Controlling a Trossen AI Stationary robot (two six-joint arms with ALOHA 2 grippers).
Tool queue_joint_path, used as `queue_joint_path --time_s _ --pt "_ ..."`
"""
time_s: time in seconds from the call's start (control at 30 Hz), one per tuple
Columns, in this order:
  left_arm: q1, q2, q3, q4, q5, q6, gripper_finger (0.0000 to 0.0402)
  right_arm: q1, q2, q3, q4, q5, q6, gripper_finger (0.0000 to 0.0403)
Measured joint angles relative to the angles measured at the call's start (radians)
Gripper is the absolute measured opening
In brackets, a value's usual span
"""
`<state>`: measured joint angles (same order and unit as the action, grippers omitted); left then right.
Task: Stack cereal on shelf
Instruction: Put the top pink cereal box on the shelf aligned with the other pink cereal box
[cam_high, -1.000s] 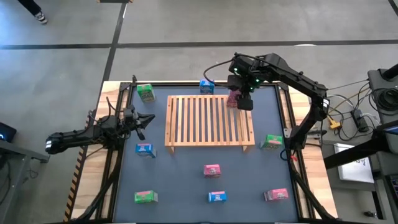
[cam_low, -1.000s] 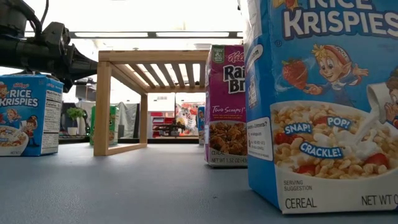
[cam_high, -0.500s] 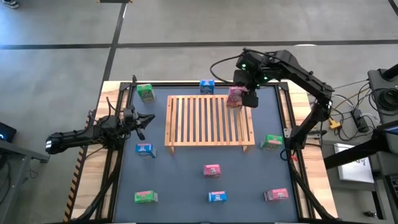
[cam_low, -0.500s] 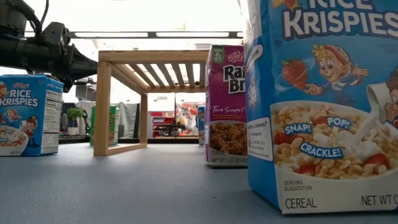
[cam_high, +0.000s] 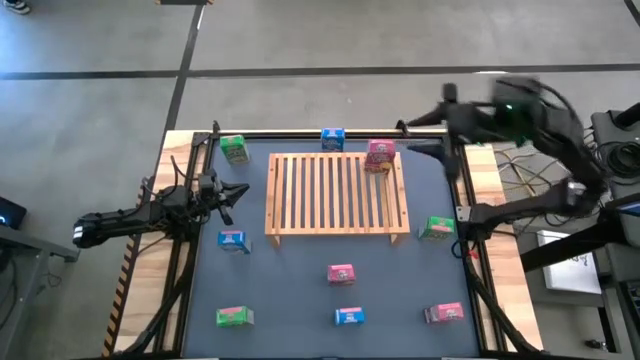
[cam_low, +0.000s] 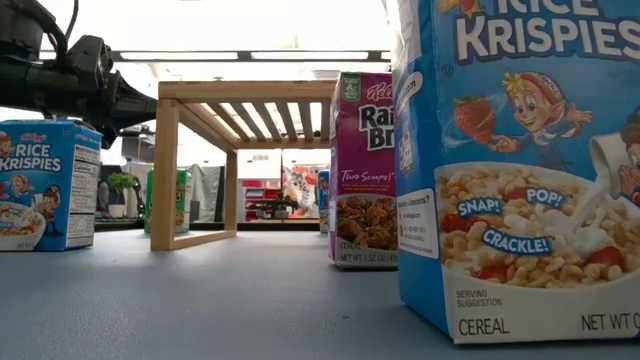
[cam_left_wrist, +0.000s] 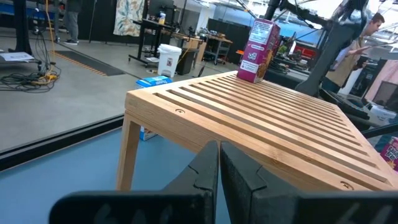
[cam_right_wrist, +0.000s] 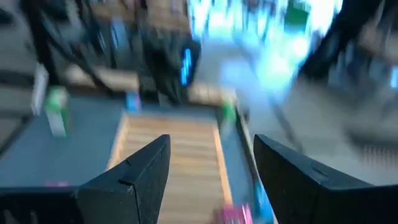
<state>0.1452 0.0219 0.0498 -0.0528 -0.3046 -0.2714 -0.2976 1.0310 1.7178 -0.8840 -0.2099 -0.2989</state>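
Now 1 pink box (cam_high: 379, 156) stands upright on the far right corner of the slatted wooden shelf (cam_high: 336, 195); in the left wrist view it shows as the only box on the rack top. The other 8 boxes sit on the table around the rack: a blue box (cam_high: 333, 139) just beyond its far edge, a green box (cam_high: 235, 150) near the far left corner of the mat, a 2nd blue box (cam_high: 232, 240) by the shelf's near left leg, a green box (cam_high: 437, 229) off its near right corner, a pink box (cam_high: 341, 273) in front of it, and along the near edge a green (cam_high: 233, 317), a blue (cam_high: 349, 316) and a pink one (cam_high: 444, 313).

The right gripper (cam_high: 424, 140) is in the air over the table's far right edge, apart from the pink box, with its fingers about half open and nothing between them; the right wrist view confirms the gap. The left gripper (cam_high: 232, 195) waits low at the left side of the table, pointing at the shelf, its fingers pressed together and holding nothing.

The table (cam_high: 300, 290) has a dark blue-grey mat inside a light wooden border, on a grey concrete floor. Beyond it the left wrist view shows a workshop with benches, cables and a person at the far right.
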Motion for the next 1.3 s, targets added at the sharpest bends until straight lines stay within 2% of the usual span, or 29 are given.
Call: queue_joint_path --time_s 0.1,0.3,0.37,0.53,0.73,1.3 --pt "0.000 0.000 0.000 0.000 0.000 0.000 0.0000 0.097 -0.132 -0.223 0.243 0.014 -0.014 0.0219" --pt "0.000 0.000 0.000 0.000 0.000 0.000 0.0000 0.278 -0.297 -0.622 0.734 0.213 -0.084 0.0219" --pt "0.000 0.000 0.000 0.000 0.000 0.000 0.0000 0.320 -0.320 -0.715 0.853 0.261 -0.102 0.0219" --pt "0.000 0.000 0.000 0.000 0.000 0.000 0.0000 0.389 -0.338 -0.860 1.024 0.274 -0.120 0.0219" --pt "0.000 0.000 0.000 0.000 0.000 0.000 0.0000 0.449 -0.332 -0.926 1.076 0.348 -0.132 0.0219" --pt "0.000 0.000 0.000 0.001 0.000 -0.004 0.0000 0.531 -0.296 -0.958 0.986 0.352 -0.067 0.0219"
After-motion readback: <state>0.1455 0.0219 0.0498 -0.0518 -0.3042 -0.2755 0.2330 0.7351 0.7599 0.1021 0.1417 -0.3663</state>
